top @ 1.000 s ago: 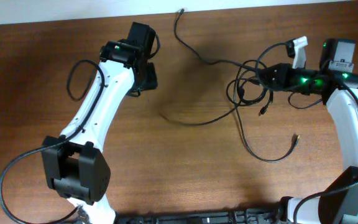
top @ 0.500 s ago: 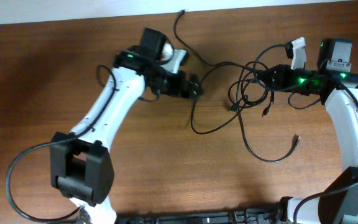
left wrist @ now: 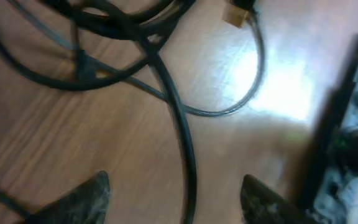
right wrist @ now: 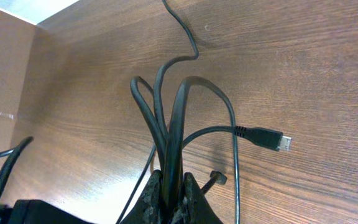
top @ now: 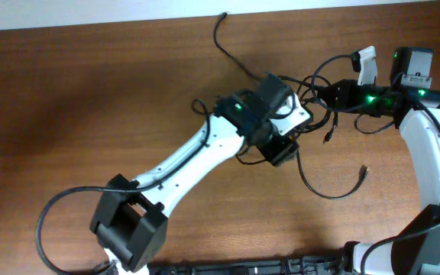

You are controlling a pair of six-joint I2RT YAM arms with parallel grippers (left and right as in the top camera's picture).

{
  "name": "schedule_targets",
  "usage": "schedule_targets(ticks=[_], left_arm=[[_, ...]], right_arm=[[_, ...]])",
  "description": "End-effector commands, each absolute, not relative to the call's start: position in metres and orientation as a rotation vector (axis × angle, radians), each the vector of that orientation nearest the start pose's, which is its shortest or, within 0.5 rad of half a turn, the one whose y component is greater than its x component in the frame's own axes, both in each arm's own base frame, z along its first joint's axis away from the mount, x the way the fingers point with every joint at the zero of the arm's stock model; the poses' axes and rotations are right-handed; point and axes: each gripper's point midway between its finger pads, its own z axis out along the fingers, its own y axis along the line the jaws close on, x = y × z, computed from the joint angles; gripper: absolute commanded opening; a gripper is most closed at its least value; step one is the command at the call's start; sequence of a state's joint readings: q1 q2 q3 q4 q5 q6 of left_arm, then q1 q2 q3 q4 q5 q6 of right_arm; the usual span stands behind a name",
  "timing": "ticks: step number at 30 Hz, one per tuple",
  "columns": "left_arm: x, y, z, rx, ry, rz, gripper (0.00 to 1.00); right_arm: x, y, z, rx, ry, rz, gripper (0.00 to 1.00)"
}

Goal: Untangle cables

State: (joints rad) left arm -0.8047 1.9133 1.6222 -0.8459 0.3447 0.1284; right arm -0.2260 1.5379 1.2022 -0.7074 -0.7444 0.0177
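Observation:
The cables (top: 331,196) are thin black cords tangled at the right of the brown table (top: 90,114). One strand runs up toward the far edge, and a loose loop ends in a small plug (top: 363,169). My right gripper (top: 317,95) is shut on a bunch of cable strands (right wrist: 176,118), which rise from between its fingers (right wrist: 156,193). My left gripper (top: 283,150) hovers over the left side of the tangle. It is open, and one cable strand (left wrist: 184,124) hangs in the air between its fingertips (left wrist: 86,198), touching neither.
The left arm (top: 197,153) stretches diagonally across the table from its base (top: 124,229). The right arm (top: 434,153) stands along the right edge. The table's far edge meets a white wall (top: 90,11). A dark bar (top: 243,268) lies along the front edge.
The left arm has swung from the upper left of the table across to the tangle, and its jaws now straddle a strand. The right gripper has held still with its bunch.

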Motion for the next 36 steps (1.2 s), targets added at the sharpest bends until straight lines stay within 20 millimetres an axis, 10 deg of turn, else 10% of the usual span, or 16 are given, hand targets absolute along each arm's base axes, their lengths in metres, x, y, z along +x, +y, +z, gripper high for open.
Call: schedule_targets(ticks=[1, 3, 7, 13, 19, 20, 22, 28, 30, 36], left_arm=[[0.299, -0.360, 0.096, 1.116, 2.607, -0.464, 0.38], [0.299, -0.357, 0.090, 1.086, 2.644, -0.458, 0.00], [0.317, -0.325, 0.109, 0.989, 2.664, -0.311, 0.00], [0.362, -0.260, 0.206, 0.616, 2.530, -0.321, 0.00], [0.377, -0.211, 0.203, 0.489, 2.581, -0.177, 0.00], [0.378, -0.202, 0.202, 0.473, 2.591, -0.113, 0.17], [0.378, -0.196, 0.200, 0.466, 2.598, -0.071, 0.99], [0.379, -0.194, 0.200, 0.457, 2.600, -0.068, 0.99], [0.379, -0.194, 0.200, 0.457, 2.600, -0.068, 0.99], [0.379, -0.194, 0.199, 0.457, 2.601, -0.068, 0.99]], right_arm=[[0.378, 0.036, 0.192, 0.006, 2.407, 0.862, 0.04], [0.377, 0.036, 0.192, 0.008, 2.410, 0.863, 0.04], [0.378, 0.030, 0.187, 0.028, 2.433, 0.808, 0.04], [0.377, 0.024, 0.182, 0.049, 2.459, 0.760, 0.04], [0.375, 0.025, 0.180, 0.054, 2.467, 0.766, 0.04], [0.374, 0.027, 0.182, 0.049, 2.462, 0.787, 0.04], [0.371, 0.040, 0.190, 0.018, 2.431, 0.896, 0.04], [0.349, 0.071, 0.179, -0.025, 2.539, 0.958, 0.31], [0.344, 0.069, 0.167, -0.027, 2.612, 0.854, 0.58], [0.336, -0.013, 0.130, 0.530, 2.765, 0.132, 0.89]])
